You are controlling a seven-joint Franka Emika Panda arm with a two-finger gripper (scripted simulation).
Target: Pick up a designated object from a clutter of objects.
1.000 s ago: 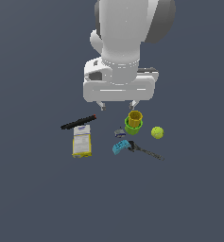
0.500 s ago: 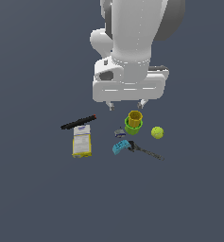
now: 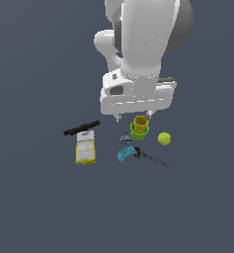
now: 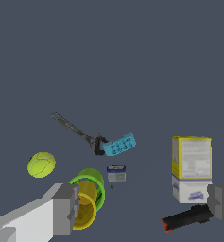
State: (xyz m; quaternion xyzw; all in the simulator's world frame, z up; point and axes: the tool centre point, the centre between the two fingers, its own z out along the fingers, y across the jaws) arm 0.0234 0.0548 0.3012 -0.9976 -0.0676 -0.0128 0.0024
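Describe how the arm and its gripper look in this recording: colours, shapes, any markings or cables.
The arm is glossy white with rounded, bulbous segments and a dark grey joint cap. The gripper has a wide, boxy white body with a dashed seam line and small dark recesses. Its fingers are blocky and grey. No cables or logos are visible.

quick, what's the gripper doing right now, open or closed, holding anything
Gripper: open, fingers spread wide, holding nothing.

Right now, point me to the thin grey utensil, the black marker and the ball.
thin grey utensil (image 3: 155,159), exterior view, mid-shaft.
black marker (image 3: 81,128), exterior view, middle of the barrel.
ball (image 4: 41,164), wrist view, centre of its yellow-green surface.
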